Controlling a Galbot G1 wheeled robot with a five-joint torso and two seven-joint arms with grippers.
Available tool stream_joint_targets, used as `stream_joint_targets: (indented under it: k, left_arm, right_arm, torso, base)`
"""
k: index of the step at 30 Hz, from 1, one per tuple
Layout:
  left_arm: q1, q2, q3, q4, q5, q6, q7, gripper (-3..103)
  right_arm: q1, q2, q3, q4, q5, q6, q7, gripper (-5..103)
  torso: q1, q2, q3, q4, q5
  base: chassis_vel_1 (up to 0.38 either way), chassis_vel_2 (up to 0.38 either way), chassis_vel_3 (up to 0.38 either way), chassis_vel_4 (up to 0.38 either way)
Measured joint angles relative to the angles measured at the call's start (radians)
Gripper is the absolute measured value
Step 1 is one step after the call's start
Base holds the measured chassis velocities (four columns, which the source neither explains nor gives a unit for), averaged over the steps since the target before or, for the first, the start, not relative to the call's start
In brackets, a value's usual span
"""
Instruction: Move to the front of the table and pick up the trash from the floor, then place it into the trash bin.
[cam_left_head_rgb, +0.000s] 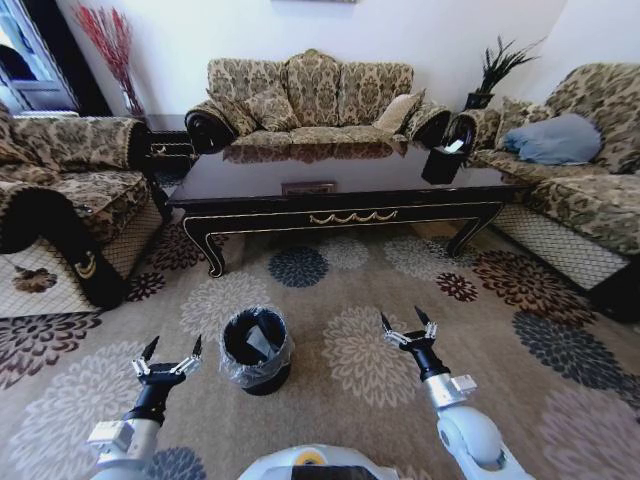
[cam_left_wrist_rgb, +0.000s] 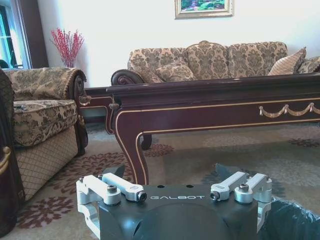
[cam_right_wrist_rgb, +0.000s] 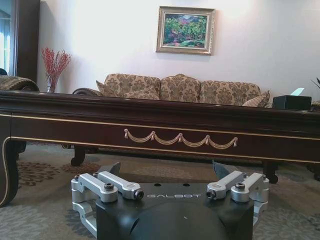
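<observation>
The left pincer (cam_left_head_rgb: 170, 353) was held low over the flowered carpet (cam_left_head_rgb: 360, 300), its dark pointed fingers spread apart with nothing between them. Just to its right, between the two arms, the trash bin (cam_left_head_rgb: 256, 349) stood on the carpet: a small round black tub wrapped in a crinkled clear liner, with a pale scrap seen lying inside. From the left wrist, the bin's bagged rim (cam_left_wrist_rgb: 290, 220) was seen close beside the silver finger links. Further right, the right pincer (cam_left_head_rgb: 407, 327) was likewise held open and empty above the carpet, near the bin but apart from it. Beyond both, the table (cam_left_head_rgb: 340, 215) stretched across the room, long and low, glossy dark wood with curved legs and gold swags along its apron (cam_right_wrist_rgb: 180, 139).
</observation>
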Motion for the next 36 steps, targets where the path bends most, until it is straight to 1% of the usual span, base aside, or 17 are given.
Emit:
stream_joint_targets:
  k: [7,15,17,19,22,24,30,31,32,34,36]
  left_arm:
    - [0.0,0.001,0.0,0.0,-0.001,0.001,0.0,100]
    - [0.0,0.001,0.0,0.0,-0.001,0.001,0.0,100]
    - [0.0,0.001,0.0,0.0,-0.002,0.001,-0.001,100]
    - [0.0,0.001,0.0,0.0,-0.002,0.001,-0.001,100]
    - [0.0,0.001,0.0,0.0,-0.002,0.002,-0.001,100]
    - [0.0,0.001,0.0,0.0,-0.002,0.002,-0.001,100]
    - [0.0,0.001,0.0,0.0,-0.002,0.002,-0.001,100]
    - [0.0,0.001,0.0,0.0,-0.002,0.002,-0.001,100]
    - [0.0,0.001,0.0,0.0,-0.002,0.002,-0.001,100]
    - [0.0,0.001,0.0,0.0,-0.002,0.002,-0.001,100]
    - [0.0,0.001,0.0,0.0,-0.002,0.002,-0.001,100]
  right_arm:
    - [0.0,0.0,0.0,0.0,0.0,0.0,0.0,100]
    - [0.0,0.0,0.0,0.001,0.0,0.0,0.0,100]
    - [0.0,0.0,0.0,0.001,0.0,0.0,0.001,100]
    - [0.0,0.0,0.0,0.001,0.0,0.0,0.001,100]
    - [0.0,0.0,0.0,0.001,0.0,0.0,0.001,100]
    - [0.0,0.0,0.0,0.001,0.0,0.0,0.001,100]
    - [0.0,0.0,0.0,0.001,0.0,0.0,0.001,100]
    - [0.0,0.0,0.0,0.001,0.0,0.0,0.001,100]
    - [0.0,0.0,0.0,0.001,0.0,0.0,0.001,100]
    - [0.0,0.0,0.0,0.001,0.0,0.0,0.001,100]
    - [0.0,0.0,0.0,0.001,0.0,0.0,0.001,100]
  torso:
    - [0.0,0.0,0.0,0.0,-0.0001]
    - [0.0,0.0,0.0,0.0001,0.0]
    - [0.0,0.0,0.0,0.0,-0.0003]
    - [0.0,0.0,0.0,-0.0001,0.0003]
    - [0.0,0.0,0.0,0.0,-0.0005]
    - [0.0,0.0,0.0,0.0001,0.0003]
    - [0.0,0.0,0.0,0.0,-0.0005]
    - [0.0,0.0,0.0,-0.0001,0.0005]
    - [0.0,0.0,0.0,-0.0001,0.0005]
    - [0.0,0.0,0.0,0.0,-0.0008]
    - [0.0,0.0,0.0,0.0,-0.0007]
  base:
    - [0.013,-0.015,-0.02,0.02]
    - [0.161,-0.151,-0.163,0.157]
    - [0.242,-0.242,-0.254,0.25]
    - [0.256,-0.264,-0.261,0.275]
    - [0.271,-0.28,-0.268,0.28]
    - [0.282,-0.311,-0.292,0.302]
    - [0.328,-0.341,-0.333,0.358]
    - [0.358,-0.375,-0.372,0.393]
    - [0.358,-0.375,-0.372,0.393]
    - [0.364,-0.384,-0.362,0.388]
    - [0.37,-0.371,-0.351,0.384]
